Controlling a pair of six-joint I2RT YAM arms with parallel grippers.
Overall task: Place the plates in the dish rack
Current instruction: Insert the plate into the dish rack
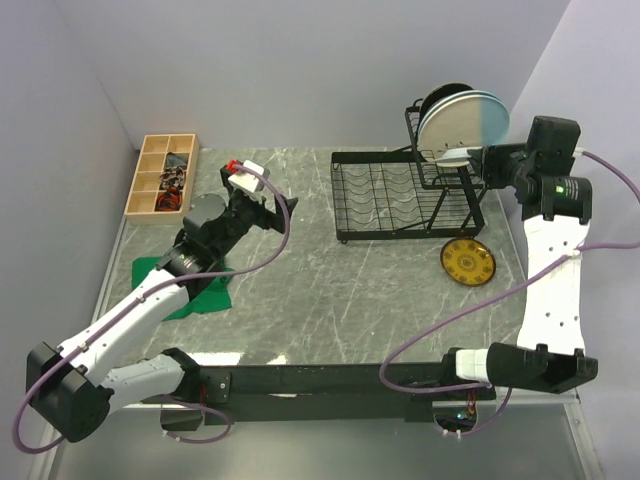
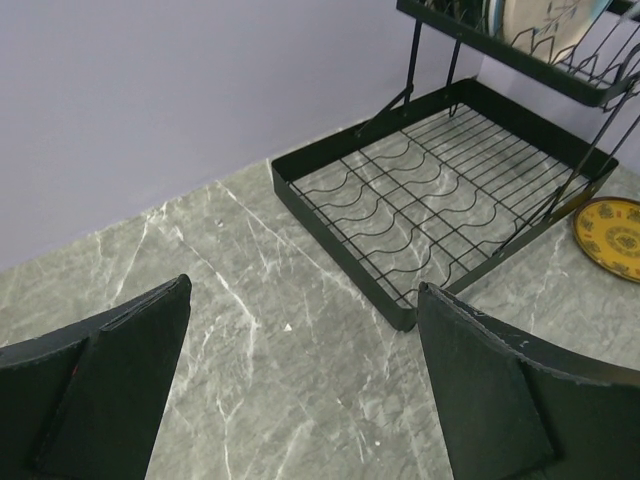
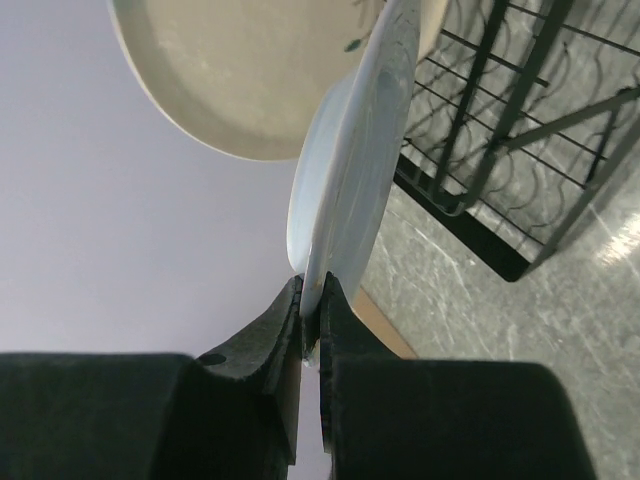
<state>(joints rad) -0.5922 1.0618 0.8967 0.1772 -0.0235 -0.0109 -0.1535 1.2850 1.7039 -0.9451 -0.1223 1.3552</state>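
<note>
The right pincer [image 3: 310,310] is nipped tight on the rim of a pale white plate [image 3: 350,190], held on edge so it can slide into the raised upper basket [image 1: 445,160] of the dish rack [image 1: 405,195] at the bench's far right, beside roughly three standing plates. One yellow patterned plate [image 1: 467,262] lies flat just beside the rack. The left pincer [image 2: 300,390] hovers wide open, empty.

Overhead rear view; wrist views close, sharing dish rack [image 1: 405,195].
</note>
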